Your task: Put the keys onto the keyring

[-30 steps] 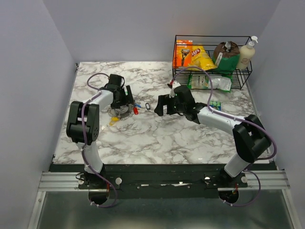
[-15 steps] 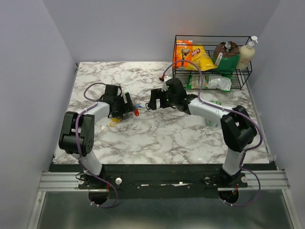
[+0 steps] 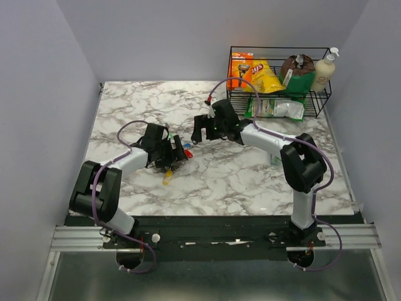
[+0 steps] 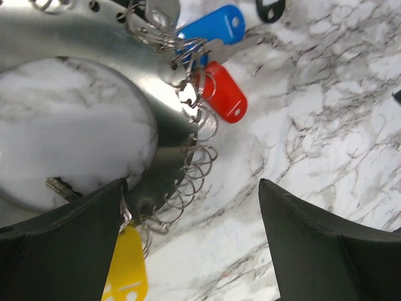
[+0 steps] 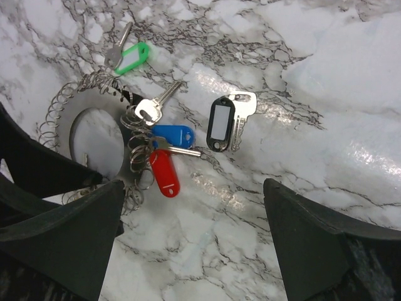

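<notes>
Top view, left gripper (image 3: 168,152): sits over the keyring (image 3: 164,157); jaw state cannot be told here.
Top view, right gripper (image 3: 202,130): hangs above the table (image 3: 250,182), just right of the keyring; jaw state too small to read.
Top view, basket (image 3: 279,80): far behind the right gripper, not involved.

Left wrist, fingers (image 4: 59,244): spread apart, nothing between them but marble and the ring's edge.
Left wrist, keyring (image 4: 94,47): a flat metal disc rimmed with wire loops, ahead and to the left of the fingers, cut off at the frame's top.
Left wrist, tags: red key (image 4: 222,99) and blue key (image 4: 210,26) hang on loops ahead; yellow tag (image 4: 125,266) beside the left finger.

Right wrist, gripper (image 5: 188,244): fingers wide apart, holding nothing.
Right wrist, keys: green key (image 5: 128,55), bare key (image 5: 156,101), blue, red cluster at the ring (image 5: 81,106), ahead-left.
Right wrist, black key (image 5: 229,122): lies loose straight ahead, apart from the ring.

Step, judged: picking up the loose black key.
Next move needs: descent over it, pinch by the tag.
Hard to tell: whether the green and bare keys are actually threaded.
</notes>
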`<state>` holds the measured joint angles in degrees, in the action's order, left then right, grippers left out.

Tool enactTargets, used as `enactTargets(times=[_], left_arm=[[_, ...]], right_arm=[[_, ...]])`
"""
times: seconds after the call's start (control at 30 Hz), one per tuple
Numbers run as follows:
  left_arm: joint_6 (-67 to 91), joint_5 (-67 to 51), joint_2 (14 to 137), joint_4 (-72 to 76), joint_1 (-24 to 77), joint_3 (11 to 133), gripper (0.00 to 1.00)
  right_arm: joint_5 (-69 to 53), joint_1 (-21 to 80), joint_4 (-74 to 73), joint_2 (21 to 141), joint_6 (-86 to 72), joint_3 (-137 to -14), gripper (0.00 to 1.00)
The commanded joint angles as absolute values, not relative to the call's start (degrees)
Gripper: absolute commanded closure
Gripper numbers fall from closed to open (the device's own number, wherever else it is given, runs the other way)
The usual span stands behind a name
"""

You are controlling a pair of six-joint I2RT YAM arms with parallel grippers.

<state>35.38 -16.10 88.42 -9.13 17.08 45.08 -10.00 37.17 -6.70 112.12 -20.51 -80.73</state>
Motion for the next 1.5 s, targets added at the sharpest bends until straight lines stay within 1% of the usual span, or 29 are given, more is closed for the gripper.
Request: enactTargets(times=[0.0, 0.1, 0.33, 0.53, 0.63, 0.73, 0.77, 0.8, 0.83, 0.87, 0.9, 0.93, 1.0, 1.03, 1.07, 1.1, 1.13, 1.17, 1.2, 1.23, 1.27, 1.33, 1.4, 1.47], left_arm=[[35.5, -12.4, 81.7, -15.8, 17.2, 45.6, 0.04], [35.8, -10.5, 78.6, -15.3, 16.7, 47.3, 0.03], [36.6, -11.3, 75.3, -12.1, 12.9, 48.3, 0.02], [36.5, -10.6, 72.3, -12.0, 9.2, 44.6, 0.02], [35.8, -9.2, 70.2, -11.1, 8.5, 42.5, 0.02], [34.5, -5.6, 67.3, -9.3, 8.5, 42.3, 0.02], [33.9, -4.0, 65.2, -8.2, 8.5, 42.4, 0.01], [33.6, -2.0, 64.1, -7.7, 8.5, 42.5, 0.01], [33.1, 0.4, 62.9, -7.2, 8.5, 42.3, 0.01], [32.3, 4.9, 60.4, -5.4, 8.5, 41.9, 0.01], [31.5, 6.9, 59.4, -4.3, 8.5, 41.1, 0.01], [29.6, 8.4, 58.5, -2.1, 8.5, 40.1, 0.01], [26.6, 10.4, 55.6, 3.5, 8.5, 37.2, 0.01], [25.7, 10.7, 54.9, 5.1, 8.5, 36.1, 0.01], [24.8, 10.9, 53.3, 8.3, 8.4, 35.3, 0.01], [23.0, 11.5, 52.6, 9.9, 8.4, 33.2, 0.01], [22.5, 12.1, 51.9, 11.4, 8.4, 31.8, 0.01], [22.6, 12.4, 50.4, 14.6, 8.4, 30.7, 0.01], [22.5, 12.7, 49.8, 16.2, 8.4, 29.5, 0.01], [22.2, 12.3, 49.1, 17.7, 8.4, 27.4, 0.01], [22.1, 12.0, 48.1, 20.1, 8.4, 26.6, 0.01], [20.0, 11.7, 47.3, 21.8, 8.4, 24.7, 0.01], [18.6, 12.4, 46.7, 24.7, 8.4, 23.3, 0.01], [17.3, 13.8, 46.1, 24.3, 8.4, 22.5, 0.01]], right_arm=[[-10.7, 37.4, -8.6, 113.5, -20.7, -82.2, 0.0], [-10.9, 37.4, -8.7, 113.0, -20.7, -81.7, 0.0], [-12.0, 37.4, -8.9, 110.1, -20.2, -79.5, 0.0], [-12.8, 37.4, -9.0, 107.8, -19.6, -76.4, 0.0], [-9.4, 37.4, -8.3, 105.0, -20.1, -73.0, 0.0], [-4.7, 37.4, -5.8, 97.4, -20.0, -66.6, 0.0], [-0.7, 37.4, -4.9, 94.5, -19.8, -64.4, 0.0], [2.3, 37.4, -4.1, 87.7, -19.5, -62.2, 0.0], [5.3, 37.4, -2.7, 84.2, -19.2, -57.2, 0.0], [10.3, 37.3, -1.5, 80.8, -18.3, -54.7, 0.0], [12.5, 36.9, -0.5, 73.2, -16.3, -51.6, 0.0], [14.4, 35.7, 4.3, 69.9, -15.1, -45.8, 0.0], [17.2, 34.0, 8.9, 62.9, -10.8, -39.7, 0.0], [18.5, 32.4, 14.5, 57.1, -9.4, -36.9, 0.0], [22.6, 31.9, 17.5, 54.8, -8.1, -30.8, 0.0], [25.3, 31.4, 20.7, 53.1, -5.1, -28.2, 0.0], [27.8, 30.7, 29.4, 50.6, -3.6, -25.0, 0.0], [30.9, 30.4, 34.8, 50.1, -1.5, -19.4, 0.0], [31.3, 30.1, 40.0, 49.9, 3.6, -16.4, 0.0], [31.1, 29.2, 50.3, 50.3, 6.0, -14.0, 0.0], [31.4, 28.8, 53.8, 51.7, 8.2, -12.5, 0.0], [33.1, 27.8, 55.9, 52.9, 10.3, -11.3, 0.0], [34.4, 26.6, 56.2, 54.6, 9.3, -11.3, 0.0], [33.5, 25.8, 56.6, 54.7, 7.4, -11.3, 0.0]])
